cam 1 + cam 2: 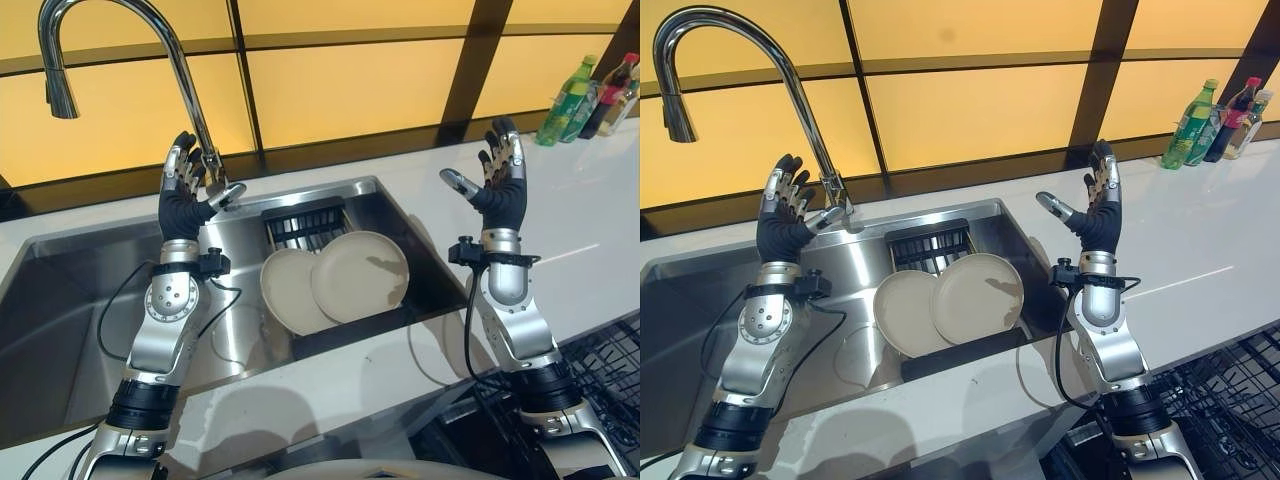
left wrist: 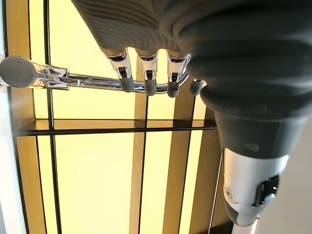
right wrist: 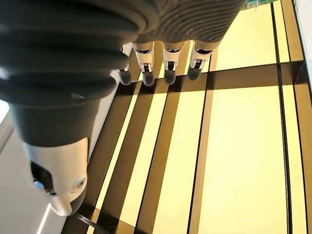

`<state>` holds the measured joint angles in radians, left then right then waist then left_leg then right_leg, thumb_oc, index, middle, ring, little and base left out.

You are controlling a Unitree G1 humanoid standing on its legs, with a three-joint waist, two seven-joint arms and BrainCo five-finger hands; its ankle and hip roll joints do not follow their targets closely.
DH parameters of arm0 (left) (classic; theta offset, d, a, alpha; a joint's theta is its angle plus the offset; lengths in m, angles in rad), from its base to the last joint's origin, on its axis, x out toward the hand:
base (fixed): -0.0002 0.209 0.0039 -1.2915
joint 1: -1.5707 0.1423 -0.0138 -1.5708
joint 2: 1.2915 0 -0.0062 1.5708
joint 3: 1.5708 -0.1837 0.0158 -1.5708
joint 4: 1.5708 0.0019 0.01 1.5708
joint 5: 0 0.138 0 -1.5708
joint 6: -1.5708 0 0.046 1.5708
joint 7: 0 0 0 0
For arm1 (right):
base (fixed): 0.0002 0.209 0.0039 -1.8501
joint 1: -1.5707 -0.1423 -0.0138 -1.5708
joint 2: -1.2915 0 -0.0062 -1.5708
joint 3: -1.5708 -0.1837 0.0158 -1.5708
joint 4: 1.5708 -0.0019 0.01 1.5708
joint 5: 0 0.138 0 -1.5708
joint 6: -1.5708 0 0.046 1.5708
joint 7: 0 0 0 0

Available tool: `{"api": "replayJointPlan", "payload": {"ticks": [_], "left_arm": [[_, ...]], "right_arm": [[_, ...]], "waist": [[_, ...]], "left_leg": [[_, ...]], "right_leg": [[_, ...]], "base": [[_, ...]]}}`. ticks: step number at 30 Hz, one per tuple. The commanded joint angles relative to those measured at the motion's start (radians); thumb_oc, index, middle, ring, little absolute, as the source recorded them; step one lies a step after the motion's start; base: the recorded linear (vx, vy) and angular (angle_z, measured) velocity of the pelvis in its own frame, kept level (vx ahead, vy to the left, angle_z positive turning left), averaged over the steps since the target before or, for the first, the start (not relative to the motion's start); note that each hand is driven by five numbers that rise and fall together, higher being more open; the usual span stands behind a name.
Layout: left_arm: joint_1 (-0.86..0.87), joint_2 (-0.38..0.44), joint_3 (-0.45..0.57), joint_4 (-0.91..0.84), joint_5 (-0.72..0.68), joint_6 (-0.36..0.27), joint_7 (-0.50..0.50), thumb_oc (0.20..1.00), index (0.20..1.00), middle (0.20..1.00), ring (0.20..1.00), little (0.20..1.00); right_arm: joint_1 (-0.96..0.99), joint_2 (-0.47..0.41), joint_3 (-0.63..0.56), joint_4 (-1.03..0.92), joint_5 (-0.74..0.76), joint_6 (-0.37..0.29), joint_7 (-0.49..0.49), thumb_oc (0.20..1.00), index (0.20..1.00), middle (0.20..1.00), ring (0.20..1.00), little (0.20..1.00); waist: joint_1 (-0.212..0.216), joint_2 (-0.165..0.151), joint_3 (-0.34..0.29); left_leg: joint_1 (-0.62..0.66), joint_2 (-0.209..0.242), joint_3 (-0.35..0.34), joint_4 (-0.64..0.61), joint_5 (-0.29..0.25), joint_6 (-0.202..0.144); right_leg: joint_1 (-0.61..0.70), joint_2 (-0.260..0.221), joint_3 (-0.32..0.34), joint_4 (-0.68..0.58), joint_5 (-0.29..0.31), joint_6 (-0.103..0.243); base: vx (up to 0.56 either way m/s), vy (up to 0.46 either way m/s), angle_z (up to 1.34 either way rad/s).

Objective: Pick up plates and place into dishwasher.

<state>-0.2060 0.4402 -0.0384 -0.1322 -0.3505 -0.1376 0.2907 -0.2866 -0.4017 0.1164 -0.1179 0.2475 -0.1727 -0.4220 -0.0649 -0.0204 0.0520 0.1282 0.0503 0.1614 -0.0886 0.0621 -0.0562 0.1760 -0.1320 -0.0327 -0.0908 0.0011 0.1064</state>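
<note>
Two stiff, slippery, breakable plates (image 1: 335, 280) lean in sink (image 1: 90, 290); grasp rims. Left hand (image 1: 185, 200) at 10 o'clock, right hand (image 1: 500, 180) at 2 o'clock, fingers spread, empty.

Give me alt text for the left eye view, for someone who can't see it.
Two round cream plates lean overlapping in a stainless steel sink under a tall chrome faucet. The robot's left hand and right hand are raised open on either side, holding nothing. Green and dark bottles stand on the white counter.
</note>
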Motion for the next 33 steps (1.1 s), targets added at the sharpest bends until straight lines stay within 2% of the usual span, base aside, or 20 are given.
{"api": "replayJointPlan", "payload": {"ticks": [1, 7, 17, 22, 25, 28, 30, 33], "left_arm": [[-0.063, 0.002, -0.007, 0.032, -0.036, -0.010, -0.020, 1.000, 1.000, 1.000, 1.000, 1.000], [-0.070, 0.016, -0.008, 0.035, 0.009, -0.020, -0.034, 1.000, 1.000, 1.000, 1.000, 1.000], [-0.116, 0.121, -0.040, 0.054, 0.092, 0.052, -0.162, 1.000, 1.000, 1.000, 1.000, 1.000], [-0.149, 0.159, -0.049, 0.096, 0.071, 0.076, -0.205, 1.000, 1.000, 1.000, 1.000, 1.000], [-0.160, 0.176, -0.060, 0.114, 0.095, 0.090, -0.259, 1.000, 1.000, 1.000, 1.000, 1.000], [-0.171, 0.194, -0.062, 0.141, 0.088, 0.088, -0.281, 1.000, 1.000, 1.000, 1.000, 1.000], [-0.192, 0.215, -0.071, 0.182, 0.084, 0.074, -0.291, 1.000, 1.000, 1.000, 1.000, 1.000], [-0.227, 0.240, -0.088, 0.229, 0.079, 0.057, -0.306, 1.000, 1.000, 1.000, 1.000, 1.000]], "right_arm": [[-0.009, -0.022, -0.041, -0.055, 0.008, -0.050, 0.012, 1.000, 1.000, 1.000, 1.000, 1.000], [-0.010, -0.024, -0.043, -0.052, 0.013, -0.051, 0.016, 1.000, 1.000, 1.000, 1.000, 1.000], [-0.015, -0.050, -0.032, -0.050, 0.040, -0.045, 0.022, 1.000, 1.000, 1.000, 1.000, 1.000], [-0.033, -0.060, -0.018, -0.030, 0.049, -0.037, 0.027, 1.000, 1.000, 1.000, 1.000, 1.000], [-0.034, -0.074, -0.021, -0.033, 0.056, -0.020, 0.040, 1.000, 1.000, 1.000, 1.000, 1.000], [-0.042, -0.100, -0.025, -0.029, 0.072, -0.019, 0.049, 1.000, 1.000, 1.000, 1.000, 1.000], [-0.055, -0.115, -0.018, -0.017, 0.082, -0.025, 0.051, 1.000, 1.000, 1.000, 1.000, 1.000], [-0.089, -0.120, 0.014, 0.008, 0.075, -0.035, 0.030, 1.000, 1.000, 1.000, 1.000, 1.000]], "waist": [[0.026, 0.023, -0.034], [0.024, 0.021, -0.035], [0.013, 0.032, -0.041], [0.005, 0.040, -0.044], [-0.005, 0.040, -0.041], [-0.012, 0.033, -0.026], [-0.010, 0.030, -0.011], [-0.002, 0.037, 0.004]], "left_leg": [[0.010, 0.075, -0.026, 0.030, -0.097, -0.030], [0.010, 0.077, -0.022, 0.026, -0.094, -0.031], [0.009, 0.099, -0.012, 0.027, -0.082, -0.041], [-0.001, 0.123, -0.013, 0.045, -0.073, -0.053], [-0.019, 0.138, -0.014, 0.107, -0.091, -0.068], [-0.072, 0.140, -0.020, 0.248, -0.098, -0.077], [-0.116, 0.126, -0.055, 0.318, -0.091, -0.074], [-0.109, 0.073, -0.121, 0.246, -0.124, -0.045]], "right_leg": [[-0.067, -0.026, -0.086, 0.042, 0.000, 0.025], [-0.068, -0.026, -0.090, 0.041, 0.001, 0.026], [-0.074, -0.002, -0.082, 0.033, 0.003, 0.017], [-0.078, 0.022, -0.067, 0.032, 0.000, 0.003], [-0.077, 0.036, -0.055, 0.033, -0.010, -0.009], [-0.089, 0.040, -0.044, 0.040, -0.003, -0.026], [-0.093, 0.042, -0.028, 0.048, 0.004, -0.034], [-0.106, 0.035, 0.017, 0.067, -0.002, -0.024]], "base": [[0.00, 0.000, 0.00], [0.00, -0.013, 0.00], [-0.01, -0.073, -0.03], [-0.01, -0.096, -0.02], [0.02, -0.088, -0.05], [-0.04, -0.068, -0.11], [0.00, -0.009, -0.22], [0.07, 0.097, -0.33]]}}
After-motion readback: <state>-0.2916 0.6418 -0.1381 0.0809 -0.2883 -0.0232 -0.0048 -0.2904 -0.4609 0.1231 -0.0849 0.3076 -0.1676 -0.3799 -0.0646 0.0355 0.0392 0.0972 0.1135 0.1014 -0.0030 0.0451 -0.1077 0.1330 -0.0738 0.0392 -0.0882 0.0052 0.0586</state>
